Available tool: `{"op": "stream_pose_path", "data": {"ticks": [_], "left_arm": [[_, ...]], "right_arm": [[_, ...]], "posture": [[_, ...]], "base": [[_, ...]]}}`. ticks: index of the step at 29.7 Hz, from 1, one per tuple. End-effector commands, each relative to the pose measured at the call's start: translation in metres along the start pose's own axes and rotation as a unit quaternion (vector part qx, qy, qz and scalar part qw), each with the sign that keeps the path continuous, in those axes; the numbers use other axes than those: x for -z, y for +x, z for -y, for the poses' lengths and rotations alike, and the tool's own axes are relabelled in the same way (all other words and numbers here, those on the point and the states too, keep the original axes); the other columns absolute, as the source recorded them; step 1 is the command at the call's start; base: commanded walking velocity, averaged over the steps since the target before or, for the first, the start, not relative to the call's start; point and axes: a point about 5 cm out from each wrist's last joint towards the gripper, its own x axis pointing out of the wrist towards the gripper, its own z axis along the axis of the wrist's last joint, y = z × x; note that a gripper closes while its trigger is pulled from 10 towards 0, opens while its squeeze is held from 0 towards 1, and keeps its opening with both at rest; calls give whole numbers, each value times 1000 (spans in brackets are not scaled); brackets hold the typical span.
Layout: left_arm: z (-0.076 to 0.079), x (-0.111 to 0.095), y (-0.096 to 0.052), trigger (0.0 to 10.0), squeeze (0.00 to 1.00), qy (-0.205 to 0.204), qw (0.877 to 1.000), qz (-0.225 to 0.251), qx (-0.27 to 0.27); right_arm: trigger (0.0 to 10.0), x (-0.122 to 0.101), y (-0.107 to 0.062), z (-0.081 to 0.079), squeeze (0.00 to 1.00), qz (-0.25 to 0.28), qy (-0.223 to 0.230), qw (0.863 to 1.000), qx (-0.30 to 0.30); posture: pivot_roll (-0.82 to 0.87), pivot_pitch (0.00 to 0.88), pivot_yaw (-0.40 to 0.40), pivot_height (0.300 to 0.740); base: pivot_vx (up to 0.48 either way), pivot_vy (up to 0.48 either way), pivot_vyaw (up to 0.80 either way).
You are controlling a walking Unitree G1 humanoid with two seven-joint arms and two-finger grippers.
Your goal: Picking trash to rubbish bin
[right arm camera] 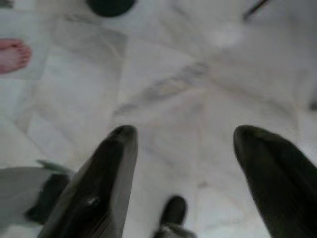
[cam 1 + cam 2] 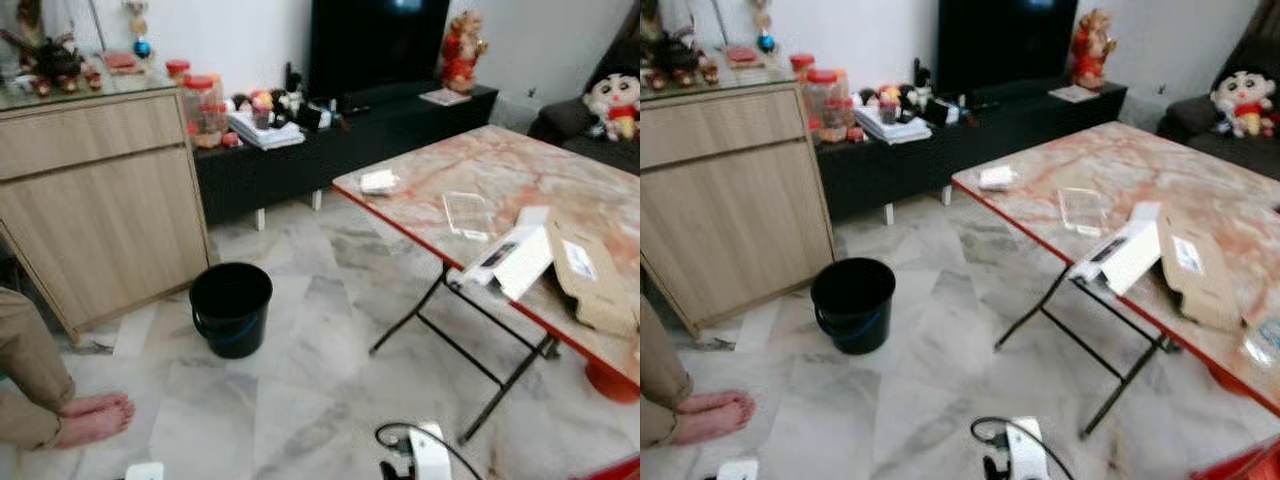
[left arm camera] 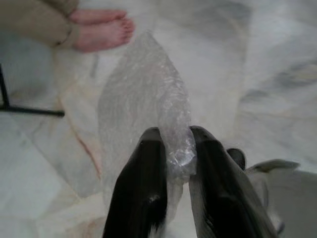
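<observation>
Between left claw (image 3: 174, 148) fingers, blurred clear plastic wrap (image 3: 143, 104), lower end hidden

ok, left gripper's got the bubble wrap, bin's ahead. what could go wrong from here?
1. The left gripper pinches the bubble wrap near its middle; the rest hangs loose and could slip out on the walk.
2. A person's foot rests on the floor near the black bucket, so the approach is tight.
3. The wrap is wide and limp, so it might drape over the bucket's rim.
</observation>
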Motion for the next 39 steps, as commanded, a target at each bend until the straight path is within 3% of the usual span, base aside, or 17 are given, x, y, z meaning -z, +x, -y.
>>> {"op": "stream_pose_path", "data": {"ticks": [1,9,39], "left_arm": [[5,1,-1,10000,0,-9,1000,-3,4],[6,3,-2,10000,0,-11,1000,-3,4],[14,-19,4,10000,0,20,999,36,33]], "right_arm": [[10000,-4,-1,9,0,5,-8,1000,10],[10000,-3,-1,9,0,4,-5,1000,9],[10000,-5,-3,22,0,8,8,998,66]], "posture": [[69,49,-86,740],[69,51,-88,740],[74,52,-74,740]], "base": [[480,0,800],[480,0,710],[480,0,0]]}}
